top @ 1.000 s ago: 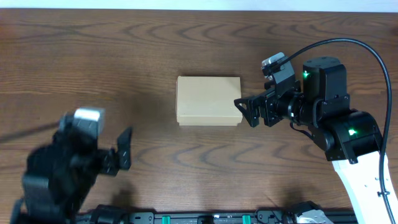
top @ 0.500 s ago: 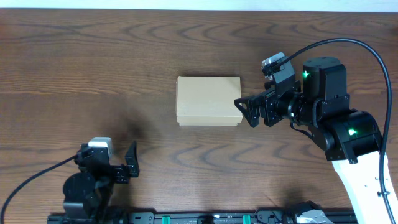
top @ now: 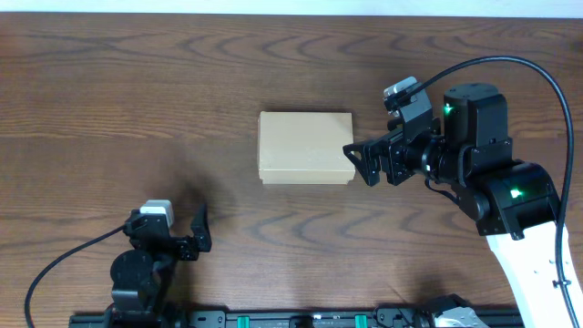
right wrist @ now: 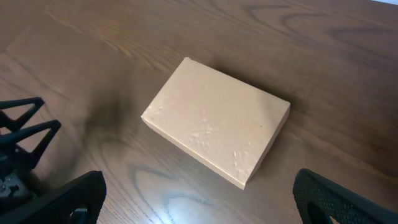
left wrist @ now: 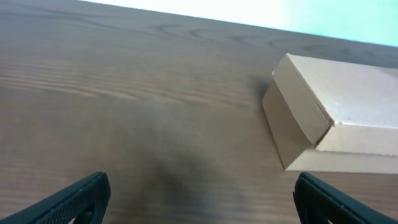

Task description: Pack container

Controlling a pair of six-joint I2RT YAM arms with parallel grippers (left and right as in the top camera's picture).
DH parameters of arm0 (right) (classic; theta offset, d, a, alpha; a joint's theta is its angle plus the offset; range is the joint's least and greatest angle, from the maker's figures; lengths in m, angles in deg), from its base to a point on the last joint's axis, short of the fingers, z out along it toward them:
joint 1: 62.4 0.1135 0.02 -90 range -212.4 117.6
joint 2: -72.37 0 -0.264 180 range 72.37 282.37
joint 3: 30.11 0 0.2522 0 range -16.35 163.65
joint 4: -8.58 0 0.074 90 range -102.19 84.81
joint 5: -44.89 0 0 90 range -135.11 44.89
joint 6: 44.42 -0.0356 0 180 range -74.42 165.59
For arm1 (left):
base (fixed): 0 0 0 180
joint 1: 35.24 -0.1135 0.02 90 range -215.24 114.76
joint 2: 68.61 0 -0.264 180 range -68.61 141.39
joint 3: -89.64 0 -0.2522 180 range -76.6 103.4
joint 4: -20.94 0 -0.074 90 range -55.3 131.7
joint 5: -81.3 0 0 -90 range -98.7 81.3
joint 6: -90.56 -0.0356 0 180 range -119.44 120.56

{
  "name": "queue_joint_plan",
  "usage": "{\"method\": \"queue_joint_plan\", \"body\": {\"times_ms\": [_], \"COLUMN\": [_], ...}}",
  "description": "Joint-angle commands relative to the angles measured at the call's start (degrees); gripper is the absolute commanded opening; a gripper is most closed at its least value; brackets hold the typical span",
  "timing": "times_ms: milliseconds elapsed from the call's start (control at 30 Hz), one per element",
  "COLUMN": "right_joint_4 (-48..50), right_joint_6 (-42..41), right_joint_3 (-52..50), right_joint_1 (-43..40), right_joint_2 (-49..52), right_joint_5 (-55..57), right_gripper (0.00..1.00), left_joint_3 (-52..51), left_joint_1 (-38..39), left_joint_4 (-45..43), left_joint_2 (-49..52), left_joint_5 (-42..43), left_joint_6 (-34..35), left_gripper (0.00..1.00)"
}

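Note:
The container [top: 305, 148] is a tan cardboard box lying shut and flat in the middle of the wooden table. It shows in the left wrist view [left wrist: 339, 124] at the right and in the right wrist view [right wrist: 217, 119] in the centre. My right gripper [top: 360, 164] is open and empty, just right of the box's right edge [right wrist: 196, 205]. My left gripper [top: 199, 230] is open and empty near the table's front edge, well left of and nearer than the box [left wrist: 202, 205]. No pens or markers show.
The dark wooden table [top: 137, 91] stretches bare around the box. A black rail [top: 301, 319] runs along the front edge. The left arm's cable [top: 55, 264] loops at the front left.
My left arm has pulled back toward the front edge and settled low, its gripper shifting slightly right. The right arm and the box have not moved.

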Motion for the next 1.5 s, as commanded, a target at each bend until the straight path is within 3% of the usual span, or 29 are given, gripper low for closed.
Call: {"method": "queue_joint_plan", "body": {"times_ms": [0, 1067, 1167, 1300, 1467], "right_joint_4": [-0.11, -0.11, -2.64, -3.19, 8.48], "right_joint_6": [0.04, 0.04, 3.23, 6.75, 7.1], "right_joint_3": [0.52, 0.52, 0.15, -6.36, -24.48], "right_joint_1": [0.48, 0.68, 1.44, 4.98, 10.99], "right_joint_2": [0.07, -0.07, -2.08, -8.07, -21.03], "right_joint_5": [-0.02, -0.04, 5.14, 10.71, 11.69], "right_gripper": [0.99, 0.99, 0.99, 0.99, 0.99], "left_joint_3": [-3.17, -4.31, -4.31, -4.31, -4.31], "left_joint_1": [-0.39, -0.35, -0.35, -0.35, -0.35], "left_joint_4": [-3.78, -6.14, -6.14, -6.14, -6.14], "left_joint_2": [-0.55, -0.52, -0.52, -0.52, -0.52], "left_joint_5": [2.25, 2.6, 2.6, 2.6, 2.6], "left_joint_6": [0.81, 0.76, 0.74, 0.76, 0.74], "left_gripper": [0.95, 0.95, 0.95, 0.95, 0.95]}}
